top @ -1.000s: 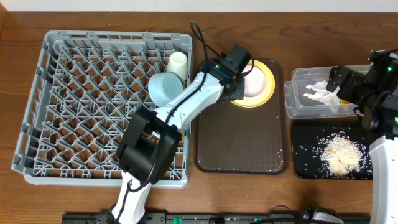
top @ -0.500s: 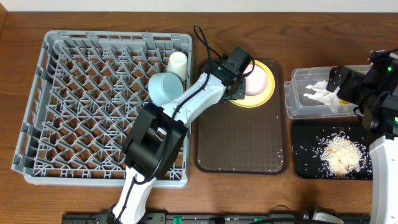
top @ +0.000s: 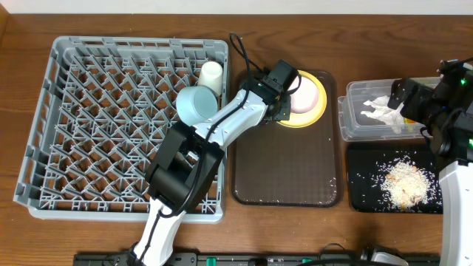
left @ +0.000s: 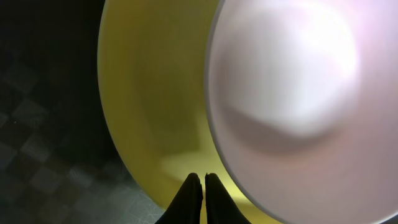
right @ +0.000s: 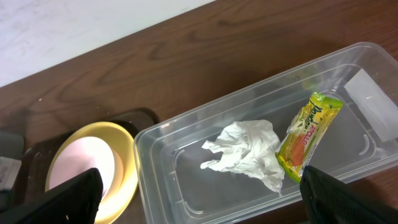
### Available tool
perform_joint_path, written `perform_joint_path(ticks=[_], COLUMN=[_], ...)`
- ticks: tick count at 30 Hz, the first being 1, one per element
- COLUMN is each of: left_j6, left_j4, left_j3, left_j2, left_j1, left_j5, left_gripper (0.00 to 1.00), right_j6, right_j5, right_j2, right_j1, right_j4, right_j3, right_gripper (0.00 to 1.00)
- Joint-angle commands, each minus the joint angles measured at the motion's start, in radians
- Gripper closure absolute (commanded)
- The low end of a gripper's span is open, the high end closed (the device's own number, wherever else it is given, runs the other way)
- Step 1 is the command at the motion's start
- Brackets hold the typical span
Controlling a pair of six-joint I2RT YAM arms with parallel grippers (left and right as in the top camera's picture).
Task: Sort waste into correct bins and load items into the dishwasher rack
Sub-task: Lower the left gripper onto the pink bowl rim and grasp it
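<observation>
1. Waste looks sorted. The crumpled white paper napkin (right: 245,152) and the yellow-orange-green snack wrapper (right: 308,134) lie side by side in the clear plastic tub (top: 351,122). The rice scraps (top: 403,181) are heaped in the shallow black tub (top: 356,177).
2. Two items are loaded: the light blue bowl (top: 196,103) and the small cream cup (top: 211,76) sit at the far right corner of the grey dishwasher rack (top: 111,125).
3. Left to do, by my reading, are the yellow plate (left: 155,93) and the white bowl-like cup (left: 292,93) resting on it. Both are on the far end of the dark brown tray (top: 288,170).
4. No chopsticks show in any view, so I cannot say where they are.
5. The left gripper (left: 203,186) is at the plate's near rim with its fingertips pressed together. Whether the rim is pinched between them I cannot tell.
6. The right gripper (right: 200,186) hangs above the clear tub, fingers spread wide and holding nothing.
7. Writing — the wrapper carries red lettering on yellow, only partly readable. No other label is visible.
</observation>
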Motion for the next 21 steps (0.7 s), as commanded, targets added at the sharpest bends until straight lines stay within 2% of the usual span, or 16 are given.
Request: perform_joint_path(ticks=[1, 16, 21], left_j6=[-0.001, -0.001, -0.002], left_j4=[-0.012, -0.131, -0.215], left_j3=[-0.008, -0.008, -0.008], left_j2=[0.013, 0.012, 0.01], left_j1=[-0.001, 0.0, 0.0], left_j5=[-0.016, -0.015, -0.003], left_gripper=[0.91, 0.91, 0.91], right_j6=[-0.01, -0.01, -0.01], right_j5=[-0.005, -0.005, -0.005], right_j2=[-0.003, -0.003, -0.003], right_j1=[-0.004, -0.004, -0.004], right_j4=[-0.001, -0.001, -0.001], right_j3=[0.017, 0.017, 0.017], right_gripper=[0.01, 0.01, 0.01])
